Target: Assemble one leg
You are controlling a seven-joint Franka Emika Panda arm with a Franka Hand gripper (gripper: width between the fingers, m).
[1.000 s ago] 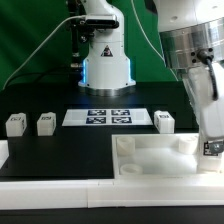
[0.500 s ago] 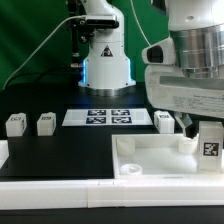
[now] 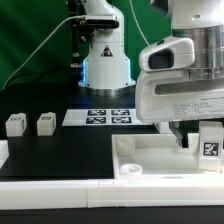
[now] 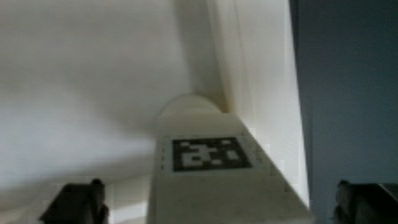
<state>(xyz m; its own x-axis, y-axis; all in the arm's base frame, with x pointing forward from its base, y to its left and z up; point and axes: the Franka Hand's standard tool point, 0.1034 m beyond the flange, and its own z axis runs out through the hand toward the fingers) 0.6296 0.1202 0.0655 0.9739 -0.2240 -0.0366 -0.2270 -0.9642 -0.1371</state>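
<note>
- Exterior view: the arm's bulky wrist housing hangs low over the tabletop [image 3: 150,158], leaving most of its far side in view. The leg [image 3: 209,142] stands upright at the exterior view's right edge, tag facing the camera, over or on the tabletop's corner there; whether it is seated in a socket I cannot tell.
- Three spare legs [image 3: 14,124] [image 3: 45,123] wait on the dark table [image 3: 60,150], and the marker board [image 3: 105,117] lies beside them.
- Wrist view: the gripper [image 4: 222,200] points down at the leg [image 4: 210,150], the two fingers [image 4: 75,203] standing apart on either side without visibly touching it. The wide stance suggests a grasp about to be made or just released.
</note>
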